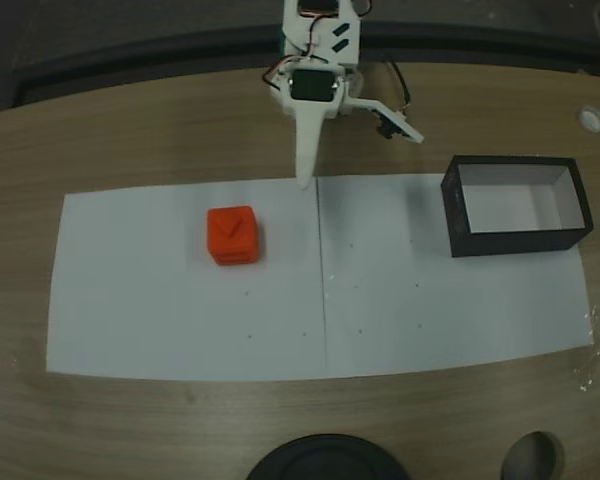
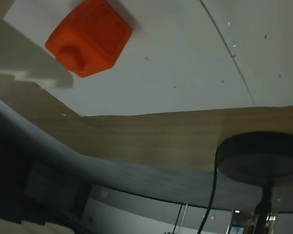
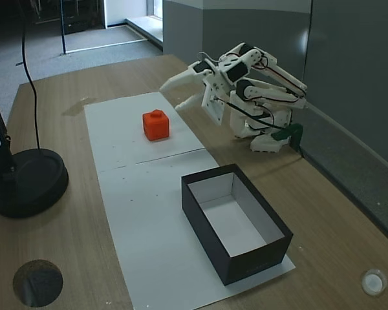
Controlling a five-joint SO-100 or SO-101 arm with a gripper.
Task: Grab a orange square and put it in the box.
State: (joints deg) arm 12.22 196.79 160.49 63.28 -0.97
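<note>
A wooden table [image 1: 130, 130] is seen carrying two white paper sheets [image 1: 180, 310] laid side by side, with the task barely begun — nothing has been lifted or placed. The white SO-100 arm [image 3: 258, 97] is folded low near the table's far edge in the fixed view from the side, its gripper [image 3: 178, 90] held above the paper's edge with the jaws spread apart and nothing between them. The box [image 1: 515, 205] is found at the right end of the paper in the fixed view from above, its white inside bare. The orange square [image 1: 232, 235] is resting on the left sheet, well apart from the box and off to the left of the gripper [image 1: 305, 180]; in the wrist view the orange square [image 2: 90, 39] is shown just beside a white finger [image 2: 29, 63], untouched. What is judged to remain is everything: the reach, the grasp, the carry and the release over the box.
</note>
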